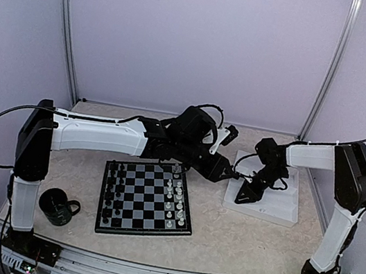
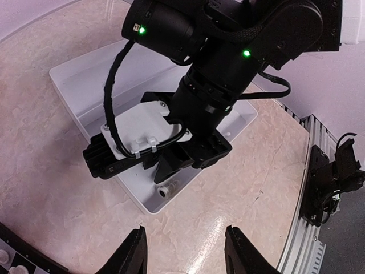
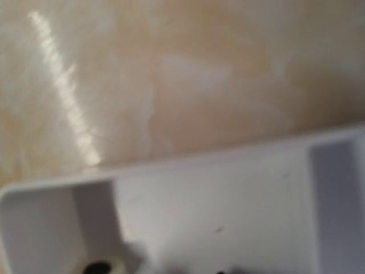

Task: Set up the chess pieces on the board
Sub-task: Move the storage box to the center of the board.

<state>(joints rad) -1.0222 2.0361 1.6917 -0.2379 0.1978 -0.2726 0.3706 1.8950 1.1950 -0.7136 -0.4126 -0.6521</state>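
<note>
At the corner of the white tray (image 2: 91, 74), one white chess piece (image 2: 164, 191): probably light, hard and slippery, best pinched mid-stem; left gripper (image 2: 185, 231) agape and empty; right gripper (image 2: 168, 171) poised above it, open, its exact spread indiscernible.

right wrist view: blurred all over; only the tray (image 3: 239, 188) wall and the table (image 3: 171, 68) beyond it can be made out.
round thing (image 3: 98, 266): in a corner compartment of the tray, pale with a dark centre, cut off by the bottom edge; too soft to identify.
right gripper (image 2: 171, 171): over the tray's corner; its own body hides the fingertips, so a hold cannot be told.
white piece (image 2: 165, 190): in the tray just beside the right gripper; too small to tell its kind.
chess pieces (image 1: 174, 195): on the board (image 1: 147, 198) left of the tray; kinds too small to tell.
left gripper (image 2: 185, 254): short of the tray; finger bases cut off by the bottom edge.
</note>
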